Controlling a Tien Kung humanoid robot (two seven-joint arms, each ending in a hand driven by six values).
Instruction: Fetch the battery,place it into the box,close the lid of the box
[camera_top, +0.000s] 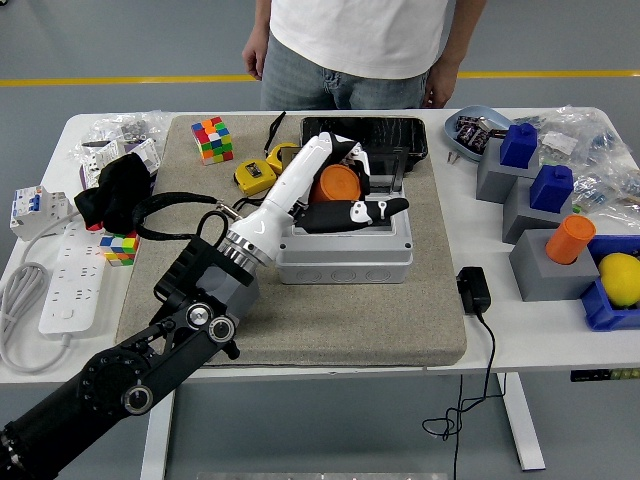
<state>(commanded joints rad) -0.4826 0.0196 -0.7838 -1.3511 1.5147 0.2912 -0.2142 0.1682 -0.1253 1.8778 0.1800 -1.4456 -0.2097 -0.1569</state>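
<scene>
Reaching in from the lower left corner across the tan fabric mat (330, 330) on the white table (540, 340): the black left arm, ending in a white-and-black left robot hand (345, 195) curled around the orange cylindrical battery (336, 184), thumb and fingers closed on its sides. Held above the open well of the grey plastic junction box (345, 250), battery roughly upright with a slight tilt, long axis near vertical, rounded top facing up toward the camera, lower end hidden by the fingers. Hinged clear lid (345, 155) of the box standing open at the far edge, behind the hand. Off to the left on the mat, a yellow tape measure (255, 176) and a multicoloured puzzle cube (211, 138). To the right on the table, a black power adapter (473, 290) with its cord, and grey blocks carrying a second orange cylinder (569, 239) and blue pieces. At the far side, a person in a white shirt (360, 35) standing with arms hanging, hands apart from everything on the table.
</scene>
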